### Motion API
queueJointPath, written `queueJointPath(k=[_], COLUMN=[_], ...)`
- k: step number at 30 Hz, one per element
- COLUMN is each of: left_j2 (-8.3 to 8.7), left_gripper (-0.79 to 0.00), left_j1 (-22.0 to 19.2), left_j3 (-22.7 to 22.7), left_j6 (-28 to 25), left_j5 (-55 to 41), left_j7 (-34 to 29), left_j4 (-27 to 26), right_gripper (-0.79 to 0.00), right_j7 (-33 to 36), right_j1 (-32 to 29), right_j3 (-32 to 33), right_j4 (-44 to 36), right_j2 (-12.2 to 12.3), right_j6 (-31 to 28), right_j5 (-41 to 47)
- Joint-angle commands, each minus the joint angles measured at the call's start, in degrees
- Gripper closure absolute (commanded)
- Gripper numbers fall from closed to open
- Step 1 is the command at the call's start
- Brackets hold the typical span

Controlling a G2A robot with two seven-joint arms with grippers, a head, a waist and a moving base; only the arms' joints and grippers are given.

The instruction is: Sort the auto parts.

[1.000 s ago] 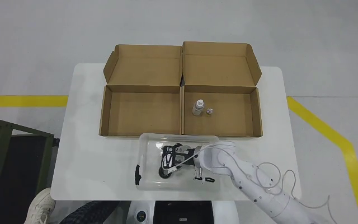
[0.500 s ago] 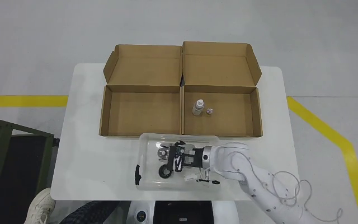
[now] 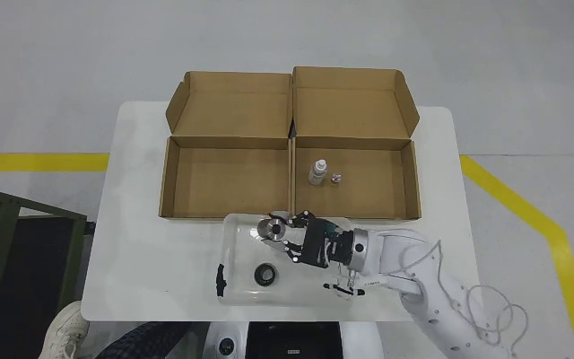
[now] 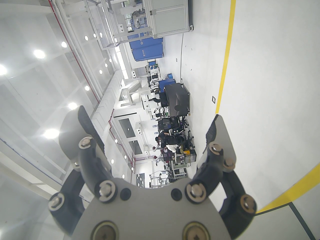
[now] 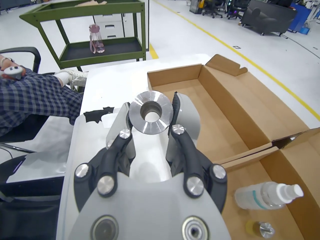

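We hold a silver metal ring clenched in our right pincer, over the far part of the clear bin at the near edge of the bench; a black ring lies in that bin. Just beyond it stand the left box and the right box, which holds a spray bottle and a small metal piece. Our left pincer is released, its fingers wide apart, facing the room.

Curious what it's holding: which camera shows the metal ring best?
Right wrist view: the ring sits close between the jaws, hole facing us. Top view shows it tiny, over the bin. Left wrist view faces the hall.
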Motion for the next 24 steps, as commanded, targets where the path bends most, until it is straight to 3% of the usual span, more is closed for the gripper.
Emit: queueJointPath(k=[1,24], left_j2=[0.00,0.00], left_gripper=[-0.785,-0.785], left_j1=[0.0,0.0], left_j3=[0.0,0.0], left_j6=[0.0,0.0], left_j5=[0.0,0.0], left_j7=[0.0,0.0], left_j4=[0.0,0.0], right_gripper=[0.000,0.000], right_j7=[-1.3,-13.5], right_j1=[-0.6,-4.9], right_j3=[1.1,10.1], right_j4=[-0.4,-1.1], right_j2=[0.1,0.8], right_j6=[0.0,-0.2], right_j5=[0.8,8.0])
